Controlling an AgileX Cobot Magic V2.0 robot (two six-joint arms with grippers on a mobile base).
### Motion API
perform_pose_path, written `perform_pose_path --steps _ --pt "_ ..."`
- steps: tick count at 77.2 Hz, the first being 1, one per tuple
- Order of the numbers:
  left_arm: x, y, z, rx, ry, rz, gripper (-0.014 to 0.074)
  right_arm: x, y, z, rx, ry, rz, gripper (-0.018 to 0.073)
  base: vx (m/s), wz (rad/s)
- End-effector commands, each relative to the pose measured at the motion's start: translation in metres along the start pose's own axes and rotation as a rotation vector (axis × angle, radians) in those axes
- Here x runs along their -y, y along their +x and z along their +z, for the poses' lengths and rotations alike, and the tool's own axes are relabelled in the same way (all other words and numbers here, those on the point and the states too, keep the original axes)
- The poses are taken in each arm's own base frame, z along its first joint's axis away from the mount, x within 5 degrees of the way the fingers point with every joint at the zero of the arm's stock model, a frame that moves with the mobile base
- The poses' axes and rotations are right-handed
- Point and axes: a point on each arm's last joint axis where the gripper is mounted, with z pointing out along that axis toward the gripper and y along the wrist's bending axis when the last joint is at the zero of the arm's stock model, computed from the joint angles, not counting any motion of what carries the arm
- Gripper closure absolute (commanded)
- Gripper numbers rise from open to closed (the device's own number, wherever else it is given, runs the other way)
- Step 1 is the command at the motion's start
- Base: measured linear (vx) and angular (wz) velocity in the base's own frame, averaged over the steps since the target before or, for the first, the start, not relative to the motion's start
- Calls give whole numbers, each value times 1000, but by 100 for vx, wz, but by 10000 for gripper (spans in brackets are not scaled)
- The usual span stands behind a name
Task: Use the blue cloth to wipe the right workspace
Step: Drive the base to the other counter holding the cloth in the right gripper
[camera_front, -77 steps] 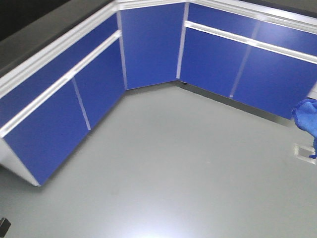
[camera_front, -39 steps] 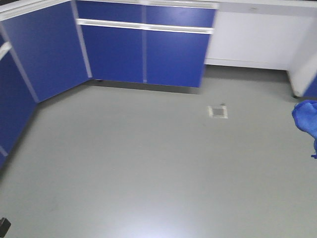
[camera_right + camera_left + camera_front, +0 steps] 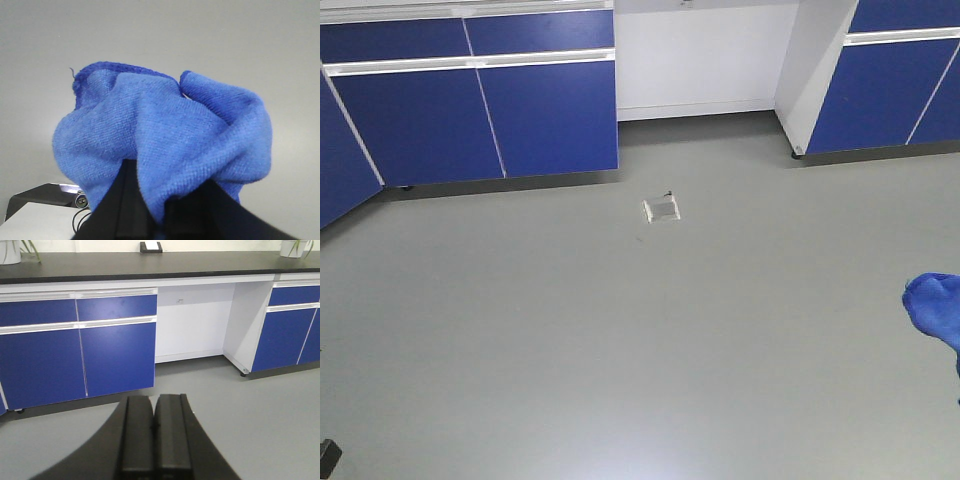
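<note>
Starting left of the white recess (image 3: 192, 325): the left gripper (image 3: 153, 435) is sitting low in its wrist view, its 2 black fingers (image 3: 137, 435) pressing flat against each other with nothing between them. It is facing the blue cabinet doors (image 3: 117, 357) just left of the recess. Above the recess, the right workspace (image 3: 150, 265) is stretching across the view as 1 long black benchtop. The socket box (image 3: 150, 247) is standing on it over the recess's left edge. 2 white pots (image 3: 10, 250) are sitting well out to either side.

In the front view the recess (image 3: 700, 60) is showing at the top, and a small floor plate (image 3: 661, 208) is lying on the grey floor (image 3: 620, 330) in front of it. Moving right of the recess and much nearer the camera, the blue cloth (image 3: 935, 305) is hanging over the floor at the frame edge. Its rounded end is pointing left and its length is running down and right out of view.

The right gripper (image 3: 162, 207) is clamping the cloth (image 3: 165, 130) between its 2 dark fingers (image 3: 125, 200). The bunch is spreading wider than tall, its long axis running across the wrist view, and a frayed corner is poking up and left.
</note>
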Motion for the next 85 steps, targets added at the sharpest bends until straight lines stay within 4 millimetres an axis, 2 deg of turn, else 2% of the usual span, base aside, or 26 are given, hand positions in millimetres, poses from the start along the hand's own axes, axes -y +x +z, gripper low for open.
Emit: perform_pose_path --steps 1,39,85 --pt "1 -15 -3 101 7 0 603 -1 -2 -7 6 -8 -2 564 6 -12" --pt "1 -15 -3 101 7 0 603 -4 7 -18 68 0 -9 564 10 -9" --pt "1 -15 -3 101 7 0 603 -13 49 -57 313 35 -34 564 27 -2"
